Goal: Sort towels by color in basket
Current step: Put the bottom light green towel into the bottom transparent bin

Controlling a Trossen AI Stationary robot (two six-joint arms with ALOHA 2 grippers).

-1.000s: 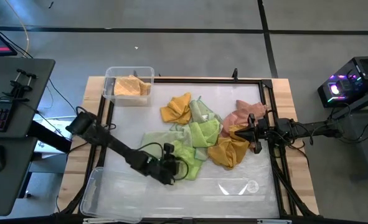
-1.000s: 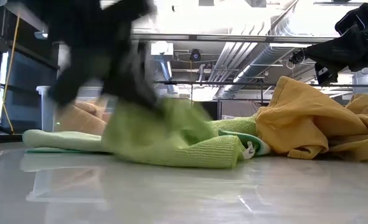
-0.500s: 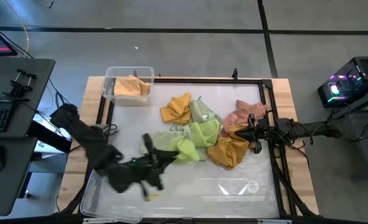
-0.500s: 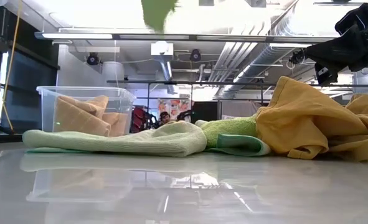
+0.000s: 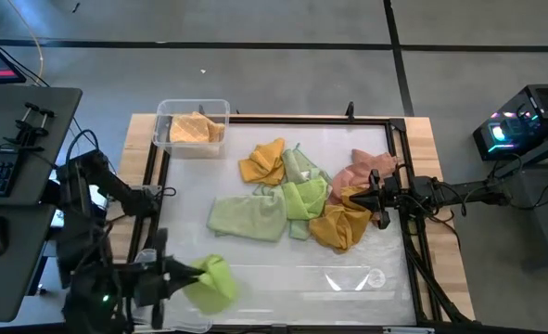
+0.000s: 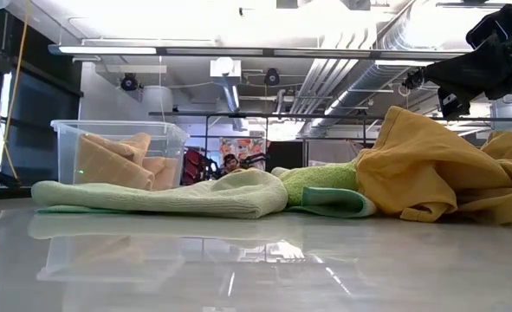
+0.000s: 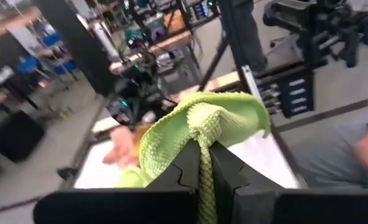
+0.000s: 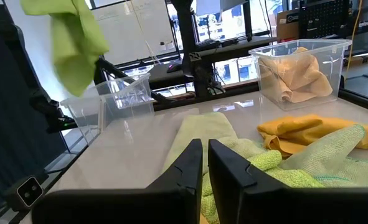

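From above: my left gripper (image 5: 176, 276) carries the lime towel (image 5: 210, 282) over the empty bin (image 5: 144, 278), for sorting. Low view: pale green towel (image 6: 160, 195) lies flat. Left wrist: fingers (image 7: 187, 168) pinched on cloth. Right wrist: right gripper (image 8: 205, 163) nearly closed, empty, waiting.

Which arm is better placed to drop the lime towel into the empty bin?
Left. The left gripper is shut on the lime green towel, held above the clear empty bin. The right gripper waits by the towel pile, far off.
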